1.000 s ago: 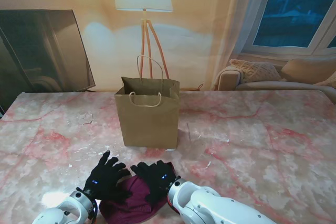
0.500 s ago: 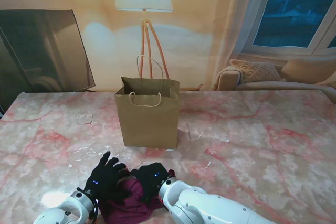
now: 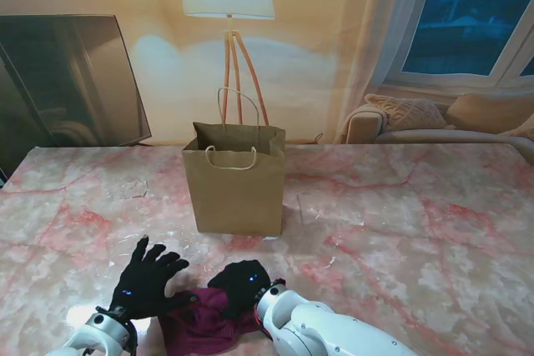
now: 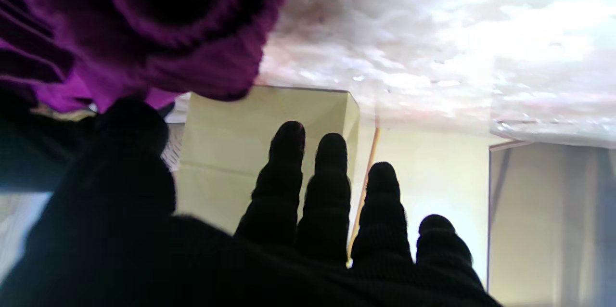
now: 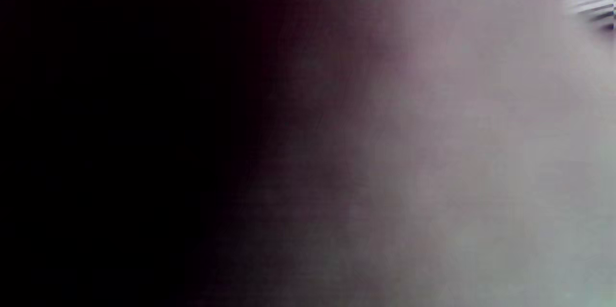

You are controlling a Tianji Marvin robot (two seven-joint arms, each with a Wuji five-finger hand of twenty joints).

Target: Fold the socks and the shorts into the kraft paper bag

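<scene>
Right hand is curled onto the maroon shorts, gripping them, nearer to me than the kraft paper bag I see upright on the marble table; left hand is spread, holding nothing, beside the shorts.

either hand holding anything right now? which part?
Right hand is closed on the maroon garment, bunching its edge farther from me. Left hand is open, fingers spread, holding nothing; it sits beside the cloth.

Marble table — bag, maroon garment
</scene>
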